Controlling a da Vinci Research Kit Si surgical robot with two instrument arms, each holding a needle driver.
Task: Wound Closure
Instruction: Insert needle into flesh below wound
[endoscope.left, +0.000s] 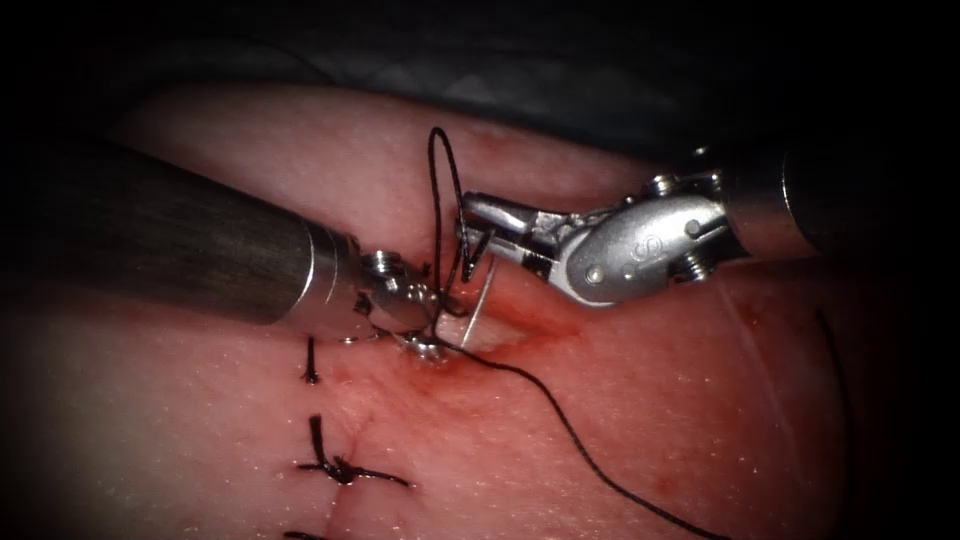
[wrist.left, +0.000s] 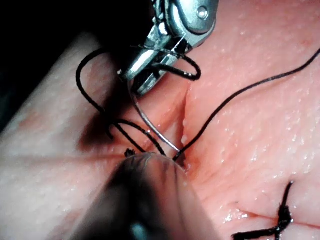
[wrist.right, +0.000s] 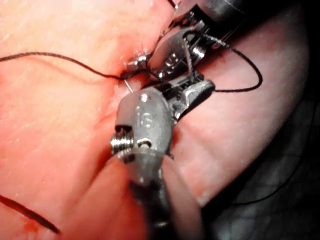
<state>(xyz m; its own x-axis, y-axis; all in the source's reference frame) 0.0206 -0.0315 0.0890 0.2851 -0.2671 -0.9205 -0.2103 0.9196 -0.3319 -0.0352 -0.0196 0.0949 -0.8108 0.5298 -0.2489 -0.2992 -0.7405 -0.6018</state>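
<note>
While the right pincer (endoscope.left: 478, 235) comes in from the right over the cut (endoscope.left: 520, 325), we see its jaws slightly parted around the upper end of the needle (endoscope.left: 480, 298), with thread (endoscope.left: 440, 190) looped about them. We cannot be sure the grip is firm, though the needle hangs from those jaws in the left wrist view (wrist.left: 150, 120). Down at the cut, the left pincer (endoscope.left: 425, 330) sits at the needle's lower end, right at the tissue (endoscope.left: 650, 400); we cannot tell whether its jaws are open or closed, nor whether the needle's tip lies in the tissue. Between the two pincers the needle runs steeply, its lower part meeting the red fluid (endoscope.left: 440, 370) at the wound edge. One strand of thread rises in a tall loop above the right pincer, another trails from the cut away to the lower right. Below the left pincer lie finished stitches (endoscope.left: 340, 465) across the closed part of the cut.
</note>
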